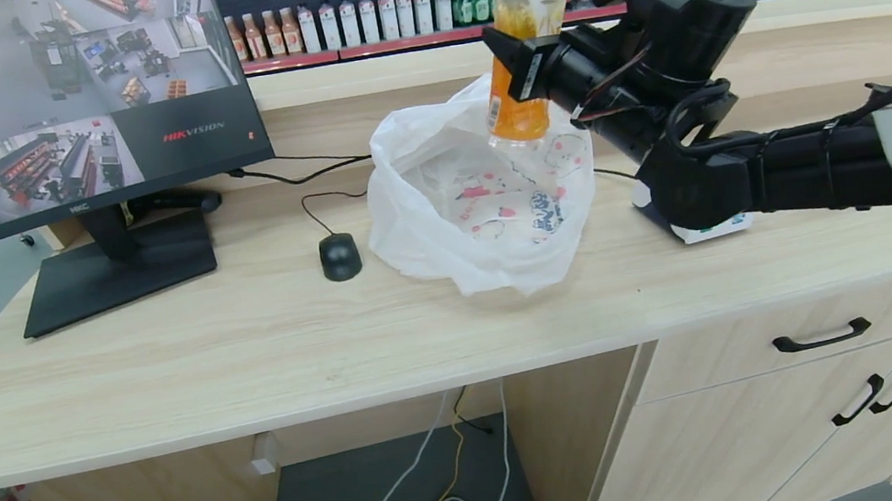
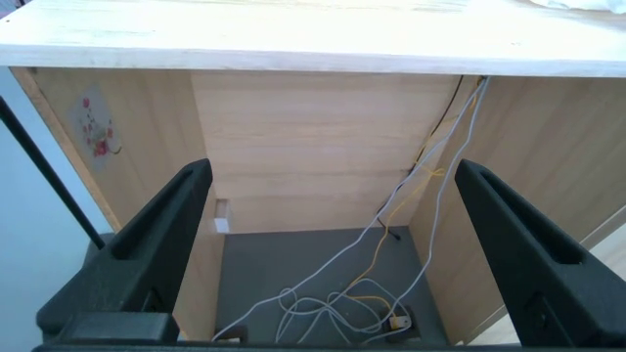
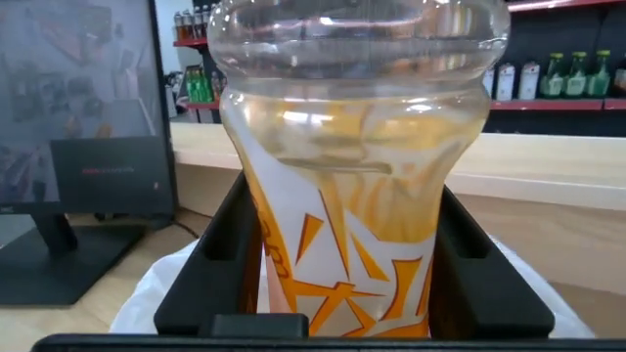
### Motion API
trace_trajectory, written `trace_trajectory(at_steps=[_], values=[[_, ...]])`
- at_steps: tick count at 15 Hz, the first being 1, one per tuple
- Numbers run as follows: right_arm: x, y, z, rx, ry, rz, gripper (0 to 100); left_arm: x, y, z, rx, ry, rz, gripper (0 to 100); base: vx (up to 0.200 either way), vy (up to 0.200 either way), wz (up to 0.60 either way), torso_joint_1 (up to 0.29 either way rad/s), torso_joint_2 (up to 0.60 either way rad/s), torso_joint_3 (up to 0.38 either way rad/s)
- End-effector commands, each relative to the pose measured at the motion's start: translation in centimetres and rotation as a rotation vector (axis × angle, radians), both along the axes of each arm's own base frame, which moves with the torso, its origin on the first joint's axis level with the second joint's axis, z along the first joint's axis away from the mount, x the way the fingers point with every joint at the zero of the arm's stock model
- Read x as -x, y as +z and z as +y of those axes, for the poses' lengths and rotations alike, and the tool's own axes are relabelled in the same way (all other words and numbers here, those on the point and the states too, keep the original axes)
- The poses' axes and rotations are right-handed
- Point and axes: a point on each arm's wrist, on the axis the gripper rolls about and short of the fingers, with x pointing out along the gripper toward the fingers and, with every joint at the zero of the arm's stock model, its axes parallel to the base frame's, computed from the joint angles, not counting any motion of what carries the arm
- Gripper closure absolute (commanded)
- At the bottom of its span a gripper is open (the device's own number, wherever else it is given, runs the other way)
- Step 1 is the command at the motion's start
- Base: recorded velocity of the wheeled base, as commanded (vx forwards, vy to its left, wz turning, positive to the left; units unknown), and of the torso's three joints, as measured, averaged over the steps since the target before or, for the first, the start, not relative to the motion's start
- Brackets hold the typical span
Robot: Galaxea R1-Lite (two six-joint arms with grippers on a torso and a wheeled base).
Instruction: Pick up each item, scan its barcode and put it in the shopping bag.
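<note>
Head view, upper centre: orange bottle [image 1: 526,36] gripped by the right fingers [image 1: 511,55], just above the open shopping bag [image 1: 485,220] on the bench [image 1: 254,351]. Left wrist: left fingers [image 2: 161,254] spread wide, empty. Right wrist: bottle mid-frame, wedged between both fingers.

Glossy plastic bottle [image 1: 525,7], crinkled plastic bag [image 1: 427,236], matt wood counter [image 1: 254,351].

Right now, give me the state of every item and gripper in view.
orange drink bottle, upright, part full, held over the bag.
right gripper, shut on the bottle.
shopping bag, open, resting on the counter.
left gripper, open and empty, above the counter's edge.
monitor, switched on.
drawer, shut.
</note>
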Motion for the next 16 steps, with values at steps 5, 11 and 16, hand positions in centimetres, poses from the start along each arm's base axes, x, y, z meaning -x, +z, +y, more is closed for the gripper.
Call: trace_trajectory(at_steps=[5, 11, 16], values=[[-1.0, -3.9, 4.9, 0.022, 0.076, 0.049, 100, 0.0, 0.0, 0.0, 0.0, 0.0, 0.0, 0, 0.0, 0.0, 0.0, 0.0, 0.0, 0.0], [-1.9, -5.5, 5.3, 0.033, 0.075, 0.069, 100, 0.0, 0.0, 0.0, 0.0, -0.001, 0.0, 0, 0.0, 0.0, 0.0, 0.0, 0.0, 0.0], [-3.1, -6.7, 6.1, 0.024, 0.067, 0.058, 100, 0.0, 0.0, 0.0, 0.0, 0.0, 0.0, 0, 0.0, 0.0, 0.0, 0.0, 0.0, 0.0]])
